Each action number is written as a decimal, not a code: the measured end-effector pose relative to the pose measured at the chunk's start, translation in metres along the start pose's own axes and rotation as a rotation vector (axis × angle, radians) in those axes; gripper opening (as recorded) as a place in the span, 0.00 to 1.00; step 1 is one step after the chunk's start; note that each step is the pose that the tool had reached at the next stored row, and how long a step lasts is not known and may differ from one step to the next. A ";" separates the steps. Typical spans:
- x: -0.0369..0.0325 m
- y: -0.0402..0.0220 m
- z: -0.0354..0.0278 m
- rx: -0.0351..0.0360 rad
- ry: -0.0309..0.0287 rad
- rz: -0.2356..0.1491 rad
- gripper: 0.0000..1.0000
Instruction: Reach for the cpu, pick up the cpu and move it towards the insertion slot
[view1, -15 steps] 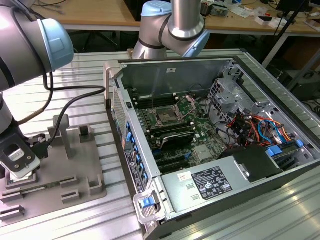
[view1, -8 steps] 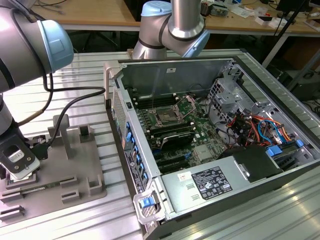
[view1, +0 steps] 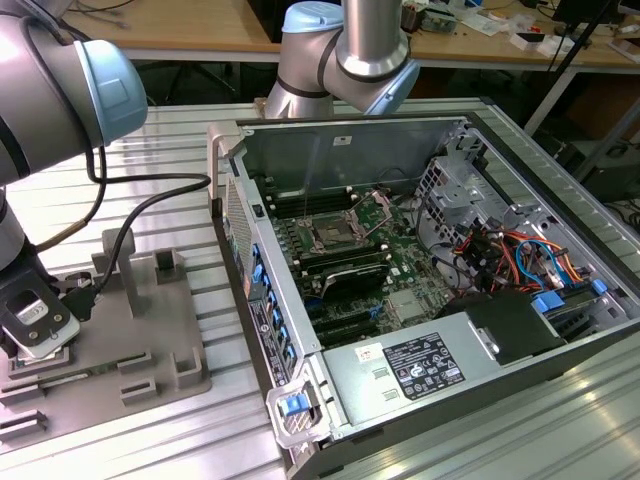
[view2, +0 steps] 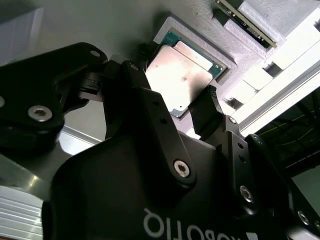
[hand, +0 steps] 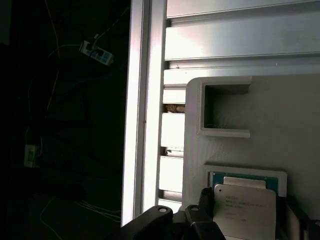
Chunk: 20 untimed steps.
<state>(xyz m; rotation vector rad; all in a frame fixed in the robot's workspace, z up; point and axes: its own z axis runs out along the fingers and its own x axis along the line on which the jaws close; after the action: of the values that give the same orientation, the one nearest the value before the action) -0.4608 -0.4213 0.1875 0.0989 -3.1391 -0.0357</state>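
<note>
The gripper (view2: 178, 92) sat low over the grey tray (view1: 150, 330), at about 8 o'clock in the exterior view. Its two black fingers (view2: 146, 107) were drawn in against opposite edges of the cpu (view2: 182, 75). In both wrist views no gap showed on either side, so it looked like a pinch on the chip rather than a loose straddle.

The cpu lay flat, silver face up, with the rim of its shallow tray pocket (view2: 172, 25) framing it on the far sides. I could not tell whether it had come clear of the pocket floor.

By that reading the reach was done and the grasp made or nearly made. The lift and the whole carry remained.

The insertion slot (view1: 330, 236) lay well apart from the gripper, toward 2 o'clock from it in the exterior view. It sat down on the green board inside the open computer case (view1: 450, 125), its metal frame and dark centre uncovered.

The pocket rim hugged the chip closely, so a straight rise would suit better than a sideways drag. The tray's raised blocks (view1: 120, 262) stood between the gripper and the case. The case's near side wall (view1: 262, 300) stood up beyond them, another edge to clear. A black cable (view1: 130, 215) drooped from the arm across that stretch. Above the slot the case stood open, with memory slots (view1: 350, 270) just beside it.
</note>
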 end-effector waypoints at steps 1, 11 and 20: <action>0.0000 -0.0001 0.0000 0.0001 0.0000 0.000 0.59; 0.0001 -0.0006 0.0000 0.0056 0.0003 0.005 0.55; 0.0002 -0.0026 0.0001 0.0057 0.0002 0.019 0.55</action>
<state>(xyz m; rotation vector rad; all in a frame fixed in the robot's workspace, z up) -0.4608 -0.4239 0.1874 0.0684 -3.1398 -0.0268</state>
